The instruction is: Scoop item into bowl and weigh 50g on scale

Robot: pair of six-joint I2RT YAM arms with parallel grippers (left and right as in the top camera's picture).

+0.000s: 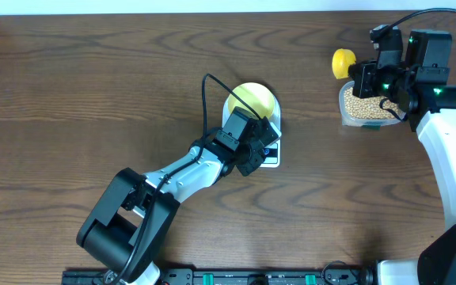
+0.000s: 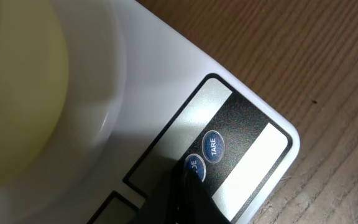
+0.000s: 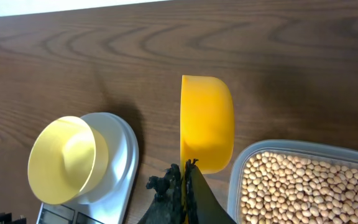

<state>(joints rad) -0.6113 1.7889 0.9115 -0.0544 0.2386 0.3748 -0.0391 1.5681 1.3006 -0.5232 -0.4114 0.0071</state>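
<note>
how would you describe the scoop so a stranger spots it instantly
On the wooden table, look to the far right corner, where a clear container of beans sits. Beside it, gripped by the right tool, is the scoop: deep orange-yellow, unlike the pale yellow bowl on the white scale mid-table.

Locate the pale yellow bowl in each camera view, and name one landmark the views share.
Overhead: bowl at centre, on the scale.
Left wrist: bowl fills the upper left.
Right wrist: bowl at lower left, left of the yellow scoop.
Shared landmark: the white scale beneath it.
</note>
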